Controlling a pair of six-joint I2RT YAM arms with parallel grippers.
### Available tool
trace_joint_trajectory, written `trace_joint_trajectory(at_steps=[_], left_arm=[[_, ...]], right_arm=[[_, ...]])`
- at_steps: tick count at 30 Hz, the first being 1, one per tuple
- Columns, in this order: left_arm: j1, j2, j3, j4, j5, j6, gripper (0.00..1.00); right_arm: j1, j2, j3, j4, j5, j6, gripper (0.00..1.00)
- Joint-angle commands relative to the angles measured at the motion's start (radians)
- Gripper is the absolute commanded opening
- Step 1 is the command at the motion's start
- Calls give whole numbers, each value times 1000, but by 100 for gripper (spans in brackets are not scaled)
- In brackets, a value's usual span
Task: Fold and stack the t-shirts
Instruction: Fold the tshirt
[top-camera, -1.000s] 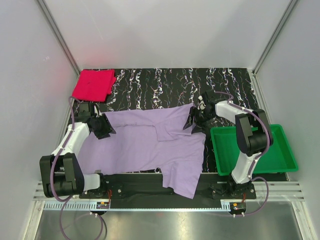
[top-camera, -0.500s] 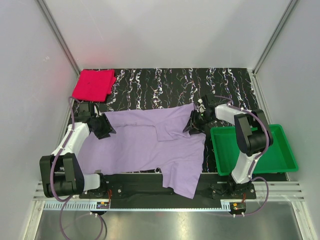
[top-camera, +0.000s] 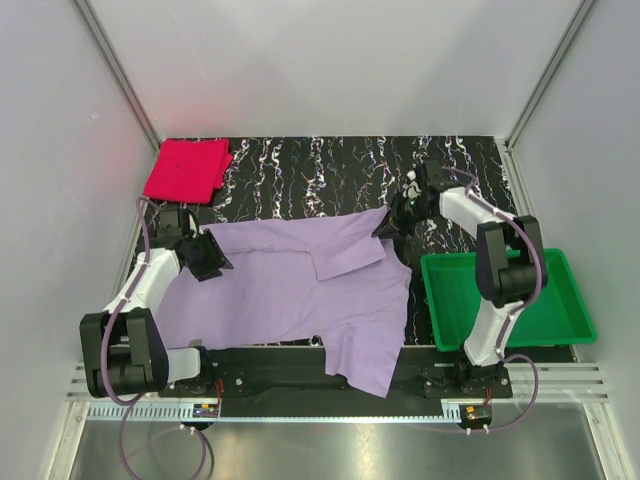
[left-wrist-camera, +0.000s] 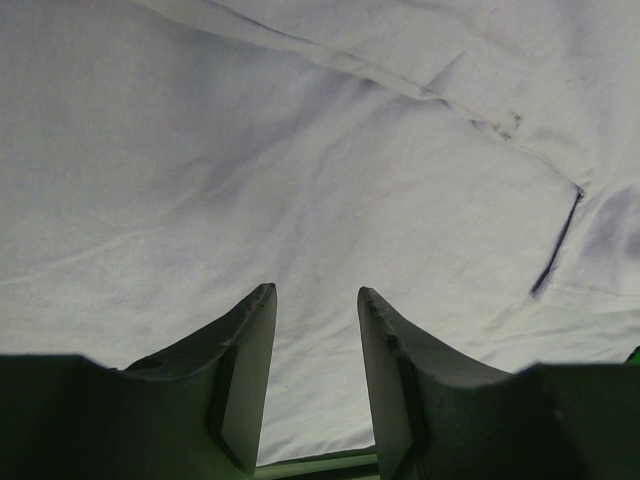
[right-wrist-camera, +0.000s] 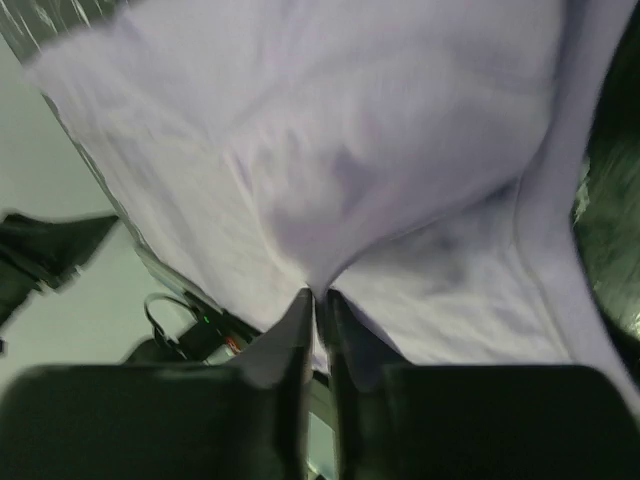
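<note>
The lavender t-shirt (top-camera: 290, 285) lies spread on the black marbled table, its lower corner hanging over the near edge. My right gripper (top-camera: 392, 222) is at the shirt's far right corner, shut on a pinch of the purple cloth (right-wrist-camera: 380, 150), which rises in a peak to the right gripper (right-wrist-camera: 320, 295). My left gripper (top-camera: 212, 258) sits at the shirt's far left corner. The left gripper (left-wrist-camera: 315, 292) is open, with flat cloth (left-wrist-camera: 300, 150) showing through the gap. The pink-red t-shirt (top-camera: 187, 168) lies folded square at the back left.
A green tray (top-camera: 555, 300) stands at the right of the table, beside the right arm. White enclosure walls and metal posts close in the back and sides. The marbled table (top-camera: 330, 170) shows bare beyond the shirt.
My right gripper has closed on the shirt's far right corner and pulled it back and slightly right, tightening that edge. The left arm has stayed still.
</note>
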Motion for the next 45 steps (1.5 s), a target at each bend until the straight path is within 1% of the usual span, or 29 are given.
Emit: trace_joint_trajectory(at_steps=[1, 2, 3, 5, 7, 8, 11, 12, 15, 18, 19, 22, 28, 33, 39, 45], left_arm=[[-4, -34, -5, 33, 26, -10, 44], [-4, -40, -5, 28, 23, -7, 44], [-4, -43, -4, 27, 23, 0, 44], [-5, -57, -4, 13, 16, 7, 44], [-4, -66, -14, 7, 7, 13, 44], [-2, -67, -18, 7, 7, 13, 44], [-4, -67, -31, 13, 16, 7, 44], [-4, -66, -33, 15, 20, 3, 44], [-4, -60, -24, 19, 30, 0, 44], [-4, -46, -2, 15, 31, 3, 44], [-4, -40, 4, 10, 30, 4, 44], [-4, -37, 15, 13, 31, 1, 44], [-4, -20, 25, 16, 37, 1, 44], [-5, -20, 25, 9, 31, 9, 44], [-4, -15, 15, 18, 33, 10, 44], [-4, -2, 27, 22, 34, 13, 44]], right_arm=[[-36, 129, 140, -37, 30, -27, 27], [-37, 147, 162, -56, 39, -65, 37], [-37, 155, 178, -68, 62, -79, 40], [-37, 110, 171, -87, 88, -108, 49], [-37, 74, 144, -108, 96, -129, 52], [-37, 44, 131, -110, 100, -149, 55], [-37, 2, 70, -105, 79, -172, 53], [-37, -7, 32, -95, 76, -177, 50], [-39, -56, -39, -59, 100, -203, 49], [-37, -115, -91, -39, 148, -200, 39], [-36, -125, -102, -32, 160, -188, 28], [-36, -93, -107, -36, 151, -182, 19], [-31, -18, -88, 25, 107, -140, 20], [-19, 45, -41, 24, 99, -142, 27], [-8, 77, -1, 11, 107, -153, 27], [-4, 106, 4, 18, 111, -149, 26]])
